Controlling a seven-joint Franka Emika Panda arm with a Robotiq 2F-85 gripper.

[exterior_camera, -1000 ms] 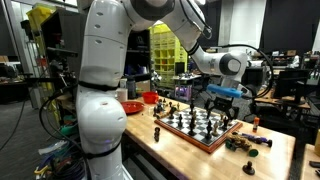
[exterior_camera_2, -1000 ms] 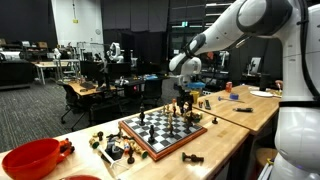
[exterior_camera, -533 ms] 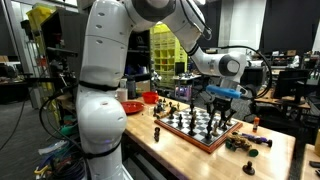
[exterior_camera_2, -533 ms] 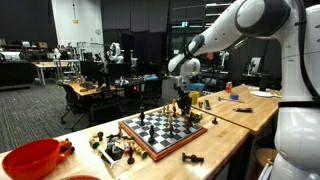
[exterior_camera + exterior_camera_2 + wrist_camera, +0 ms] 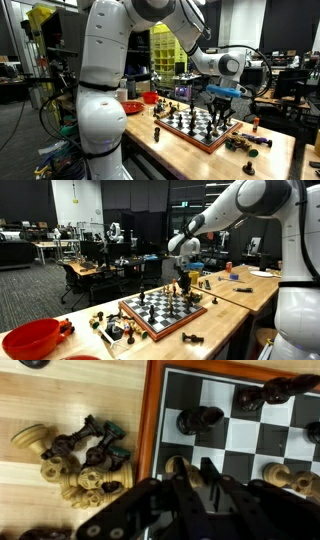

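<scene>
— Gripper condition is to be reported.

— In the wrist view, the black fingers are seen at the lower centre of the frame. They are set narrow, with only a thin gap between them. Whether anything is clamped cannot be told.

— Position is to be stated.

— In both exterior views the gripper hangs low over one end of the chessboard. In the wrist view it is placed just inside the orange rim of the chessboard, which runs down the middle of the frame.

— Nearest items are to be listed.

— A pale piece is seen at the fingers; whether it is held cannot be told. A dark piece stands on a square above the fingers, apart from them. A heap of spare pieces lies on the wooden table at the left of the frame, off the board. A red bowl is located at the lower left of an exterior view, well apart.

— Recent change is to be recorded.

— Closing of the gripper and a slight lowering of the arm are registered against the pictures from the preceding second. No piece is seen raised clear of the board.
</scene>
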